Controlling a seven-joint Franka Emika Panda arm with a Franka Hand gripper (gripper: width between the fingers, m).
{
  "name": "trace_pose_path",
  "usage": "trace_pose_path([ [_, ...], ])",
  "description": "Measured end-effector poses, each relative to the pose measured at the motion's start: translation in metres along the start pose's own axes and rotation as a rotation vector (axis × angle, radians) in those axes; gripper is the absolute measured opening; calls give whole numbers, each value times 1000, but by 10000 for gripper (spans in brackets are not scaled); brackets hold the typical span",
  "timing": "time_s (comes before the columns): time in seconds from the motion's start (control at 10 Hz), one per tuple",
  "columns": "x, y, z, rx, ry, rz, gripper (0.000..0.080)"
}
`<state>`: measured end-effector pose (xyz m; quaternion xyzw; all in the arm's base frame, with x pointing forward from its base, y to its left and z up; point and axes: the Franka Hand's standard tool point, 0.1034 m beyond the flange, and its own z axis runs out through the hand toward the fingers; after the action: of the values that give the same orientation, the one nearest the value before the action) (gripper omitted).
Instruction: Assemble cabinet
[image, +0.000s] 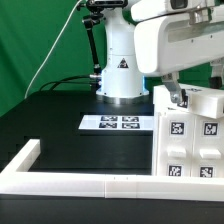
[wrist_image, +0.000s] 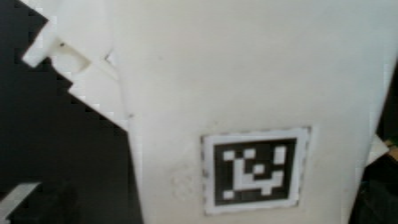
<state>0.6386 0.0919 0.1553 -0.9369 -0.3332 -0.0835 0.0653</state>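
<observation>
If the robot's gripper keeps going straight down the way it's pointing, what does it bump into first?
Probably the cabinet. The gripper points down right over its white top, and the wrist view is filled by a tagged panel. Depth is hard to judge.

cabinet (image: 190, 135) white, black-and-white square tags on its faces. marker board (image: 116, 123) white with four black-and-white tags. rail frame (image: 70, 183) plain white. table (image: 55, 115) black, backdrop (image: 30, 40) green. arm (image: 150, 35) white, black triangle sticker on base.

The white tagged cabinet (image: 190, 135) stands upright on the black table by the exterior view's right edge
</observation>
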Motion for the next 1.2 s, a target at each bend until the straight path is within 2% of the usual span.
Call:
trace_pose_path([
  [0.3, -4, -1, 5, -8, 3, 18, 797],
  [0.5, -7, 4, 5, -10, 3, 28, 557],
  [0.8, -8, 4, 5, -10, 3, 75, 560],
  [0.9, -7, 5, 4, -12, 11, 171, 560],
  [1.2, -5, 11, 4, -47, 59, 475, 560],
])
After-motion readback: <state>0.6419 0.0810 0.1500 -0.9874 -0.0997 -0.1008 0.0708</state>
